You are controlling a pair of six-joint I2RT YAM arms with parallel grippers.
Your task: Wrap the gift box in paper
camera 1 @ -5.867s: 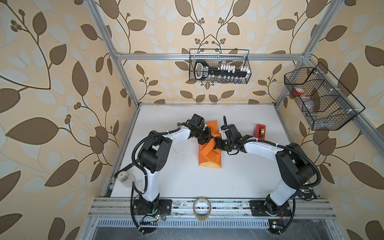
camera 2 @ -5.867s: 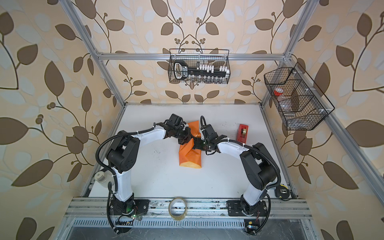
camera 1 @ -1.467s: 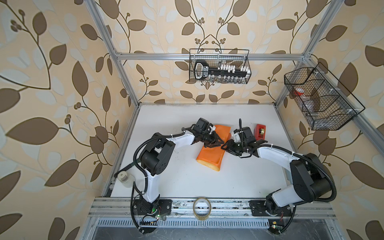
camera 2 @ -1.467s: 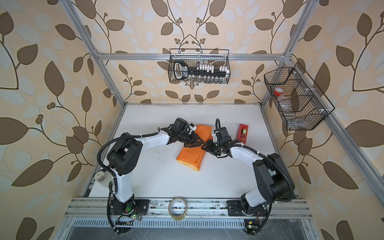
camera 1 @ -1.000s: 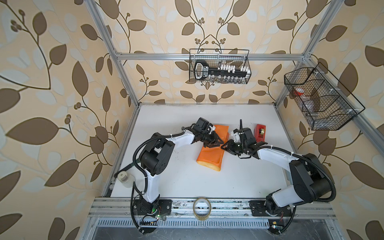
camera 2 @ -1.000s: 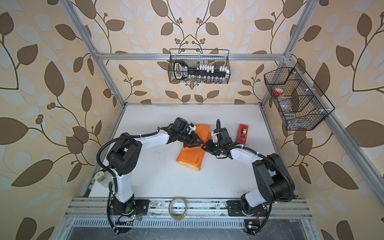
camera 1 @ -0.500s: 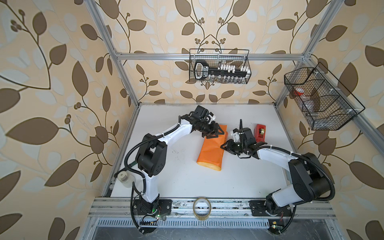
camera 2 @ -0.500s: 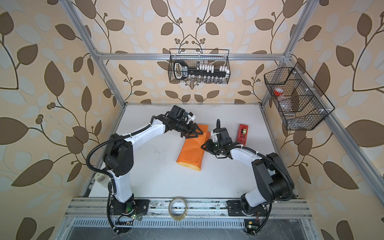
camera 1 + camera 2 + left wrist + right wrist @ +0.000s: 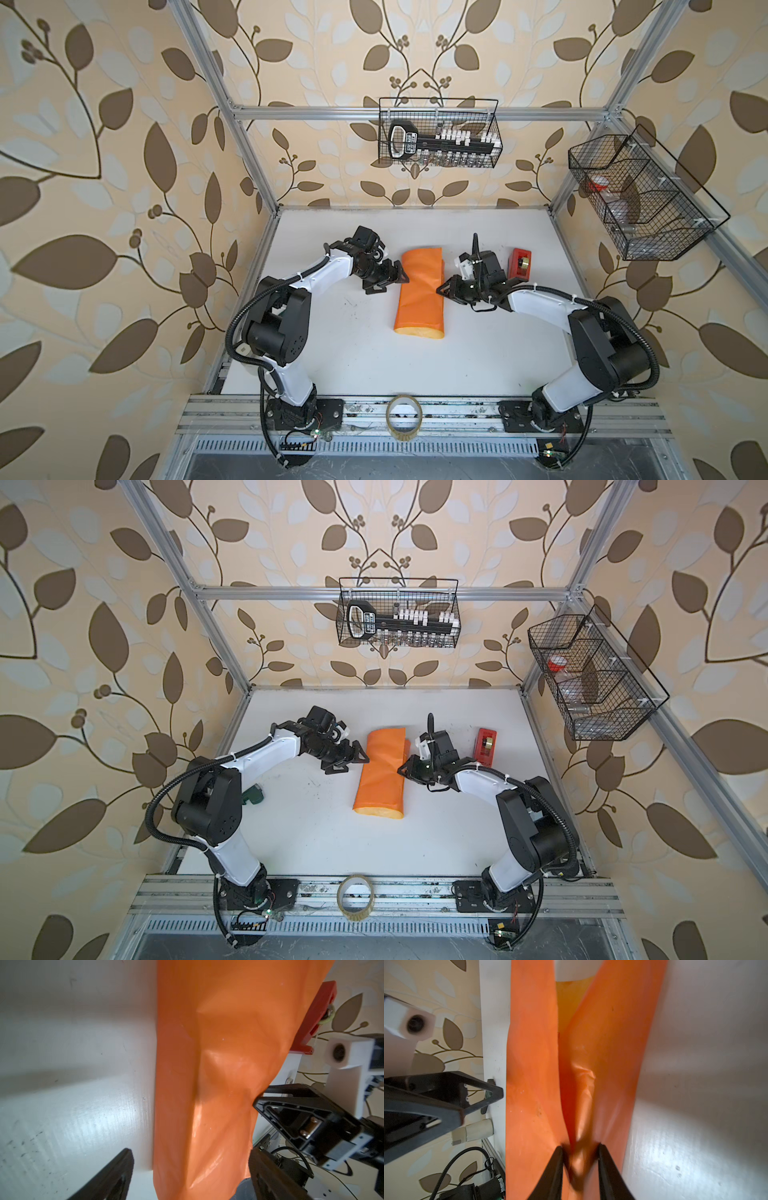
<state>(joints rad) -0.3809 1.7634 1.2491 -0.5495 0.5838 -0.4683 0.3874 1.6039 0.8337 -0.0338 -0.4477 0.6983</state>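
Wrap part-complete: paper folded round, both ends unsealed.
Tape roll [image 9: 388, 415] lies on the front rail. At bench [image 9: 340, 340] centre the paper [image 9: 419, 291] forms a flat tube, and its near end gapes, yellow-tan inside. Gift box not visible, judged to be inside. Left pincer [image 9: 397, 277] released, just beside the left long edge. Right pincer [image 9: 439, 289] clenched on a paper fold at the right edge. Apparently remaining: seam taping, end folds. Tape dispenser [image 9: 520, 262] stands toward the far right corner.

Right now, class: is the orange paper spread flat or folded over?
Folded over. The paper forms a narrow orange bundle; its yellow face shows at the near end and inside the open fold toward the far end.
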